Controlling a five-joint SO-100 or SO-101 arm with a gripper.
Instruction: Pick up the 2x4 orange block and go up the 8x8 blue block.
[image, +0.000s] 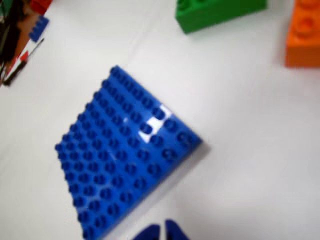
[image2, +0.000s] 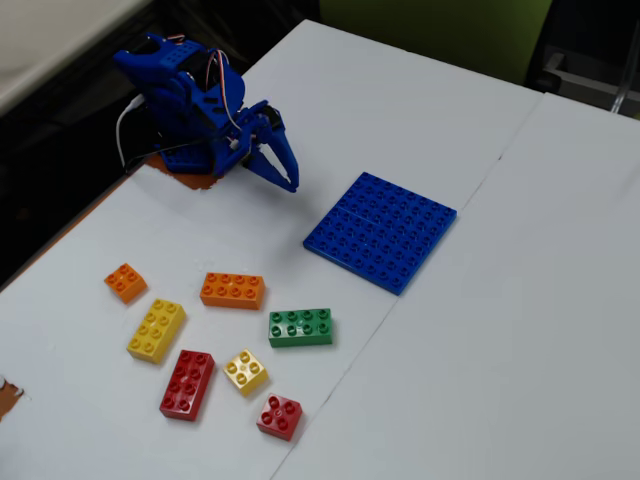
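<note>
The 2x4 orange block (image2: 232, 290) lies flat on the white table, left of a green brick, with nothing touching it. In the wrist view an orange brick (image: 304, 32), cut off by the right edge, looks like the same block. The 8x8 blue block (image2: 381, 231) lies flat to the right of the arm and fills the left middle of the wrist view (image: 125, 150). My gripper (image2: 293, 186) hangs just above the table, left of the plate's near corner and well away from the orange block. Its blue fingertips (image: 162, 231) meet, shut with nothing between them.
A green brick (image2: 300, 327) (image: 220, 12), a yellow eight-stud brick (image2: 156, 329), a red one (image2: 187, 384), and small orange (image2: 125, 282), yellow (image2: 245, 372) and red (image2: 279, 417) bricks lie at the front left. The table edge (image2: 60, 240) runs along the left.
</note>
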